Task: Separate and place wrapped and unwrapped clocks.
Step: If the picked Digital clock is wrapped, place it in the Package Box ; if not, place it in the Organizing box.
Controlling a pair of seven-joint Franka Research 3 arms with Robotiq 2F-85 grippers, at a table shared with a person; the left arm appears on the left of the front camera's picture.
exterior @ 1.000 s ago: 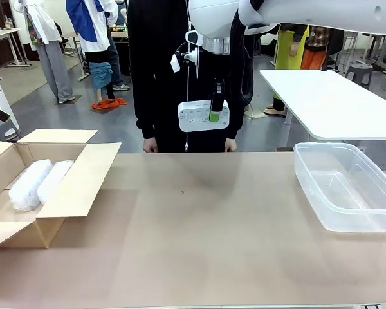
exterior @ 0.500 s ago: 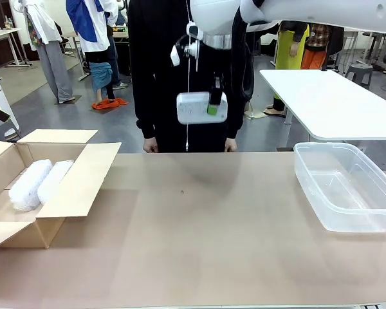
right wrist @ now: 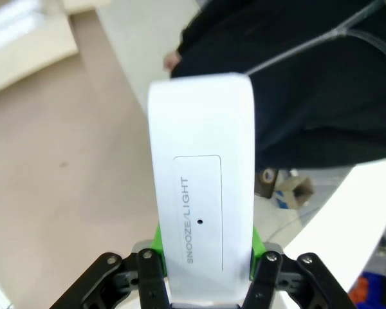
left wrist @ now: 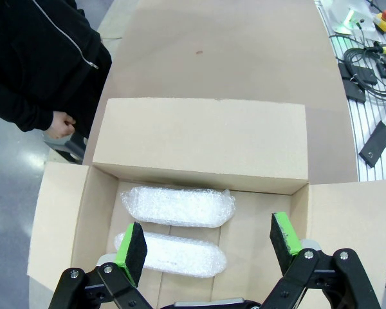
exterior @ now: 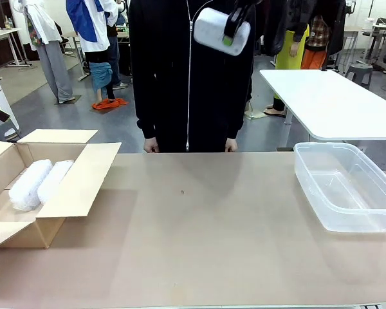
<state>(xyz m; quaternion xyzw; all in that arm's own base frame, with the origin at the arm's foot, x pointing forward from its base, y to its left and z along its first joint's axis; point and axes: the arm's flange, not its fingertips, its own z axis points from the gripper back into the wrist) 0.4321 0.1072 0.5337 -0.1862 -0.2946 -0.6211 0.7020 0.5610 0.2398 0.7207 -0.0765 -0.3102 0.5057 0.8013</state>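
High above the far edge of the table, in front of the person's dark zipped jacket (exterior: pixel 180 71), the right gripper (exterior: pixel 229 29) holds the unwrapped clock (exterior: pixel 213 30): a smooth white plastic oblong with rounded corners, tilted in the air. In the right wrist view the same clock (right wrist: pixel 202 199) rises straight out between the jaws, its long face bearing a thin-outlined panel printed "SNOOZE/LIGHT" with a small dot beside it; the green pads (right wrist: pixel 157 241) press on its two narrow sides near the lower end, so the jaws stand partly closed, clamped on the block.

The left gripper (left wrist: pixel 209 244) hangs over an open cardboard box (left wrist: pixel 199 138), jaws spread wide and touching nothing, black fingers tipped with green pads (left wrist: pixel 130 248). Below it, on the box floor, lie the two wrapped clocks, each a long bundle in whitish, bumpy bubble wrap: one (left wrist: pixel 178 206) nearer the raised flap, the other (left wrist: pixel 174 254) just beside it, parallel, partly behind the left finger. In the front view the box (exterior: pixel 77 187) sits at the table's left end with flaps folded outward, the two bundles (exterior: pixel 38 183) side by side inside.

At the table's right end stands a clear plastic tub (exterior: pixel 309 174) with rounded corners. The tabletop (exterior: pixel 199 238) is matte brown.
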